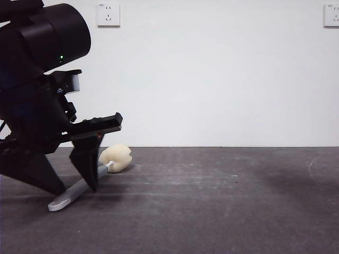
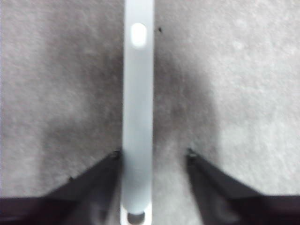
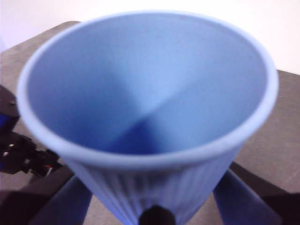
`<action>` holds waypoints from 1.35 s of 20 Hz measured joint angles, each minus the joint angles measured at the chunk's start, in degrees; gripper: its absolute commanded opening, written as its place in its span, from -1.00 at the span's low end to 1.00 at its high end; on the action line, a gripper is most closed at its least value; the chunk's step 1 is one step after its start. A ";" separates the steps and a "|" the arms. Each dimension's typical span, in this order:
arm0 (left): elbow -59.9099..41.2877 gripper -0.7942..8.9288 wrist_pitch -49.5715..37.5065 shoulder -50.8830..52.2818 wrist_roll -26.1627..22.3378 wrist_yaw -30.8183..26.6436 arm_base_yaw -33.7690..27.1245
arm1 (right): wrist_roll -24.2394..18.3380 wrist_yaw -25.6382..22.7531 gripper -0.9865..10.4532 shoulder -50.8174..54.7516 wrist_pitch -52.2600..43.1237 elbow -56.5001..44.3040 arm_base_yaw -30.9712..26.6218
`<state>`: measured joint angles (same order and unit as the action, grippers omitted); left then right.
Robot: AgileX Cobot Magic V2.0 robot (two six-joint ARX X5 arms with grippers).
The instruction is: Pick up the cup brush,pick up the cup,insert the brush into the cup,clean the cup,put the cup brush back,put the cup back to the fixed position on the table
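Left gripper point(image 1: 71, 180): lower left of the front view, large and dark, tips down at the table; jaws spread to either side of the brush handle. In the left wrist view one jaw touches the handle's edge and the other stands a little apart from it.
Cup brush point(image 1: 79, 189): lies flat on the table at lower left of the front view, grey handle end nearest the camera, cream-yellow sponge head point(image 1: 116, 157) farther back and just right of the gripper. In the left wrist view the handle point(image 2: 138, 117) runs straight up the middle of the frame between the jaws.
Table point(image 1: 222, 206): dark grey, matte, faintly streaked; fills the lower part of the front view. Its far edge meets the white wall along a level line at mid-height. From the sponge head rightward to the frame's right edge the surface lies open.
Wall: white, with one socket point(image 1: 108, 14) at upper left-centre and a second socket point(image 1: 331, 15) cut by the upper right edge.
Right gripper point(image 3: 154, 218): seen only in the right wrist view; jaws pinching the cup near its base.
Cup point(image 3: 150, 108): blue, ribbed, held with its open mouth toward the camera, filling most of the right wrist view; table corner and pale wall show behind its rim. Not visible in the front view.
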<state>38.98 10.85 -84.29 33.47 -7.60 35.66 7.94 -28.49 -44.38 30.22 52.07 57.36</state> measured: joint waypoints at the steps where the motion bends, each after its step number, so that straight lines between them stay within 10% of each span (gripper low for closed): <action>1: 0.00 -0.11 0.52 0.04 -0.04 0.31 0.02 | 0.02 0.04 -0.86 -0.02 0.00 0.00 0.00; 27: 0.00 -0.11 20.79 53.31 -3.19 9.31 0.02 | -4.15 8.20 -0.86 -38.82 -54.45 -23.02 -15.52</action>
<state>38.98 31.64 -30.98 30.28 1.72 35.68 3.79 -20.29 -83.20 -24.23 29.06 41.85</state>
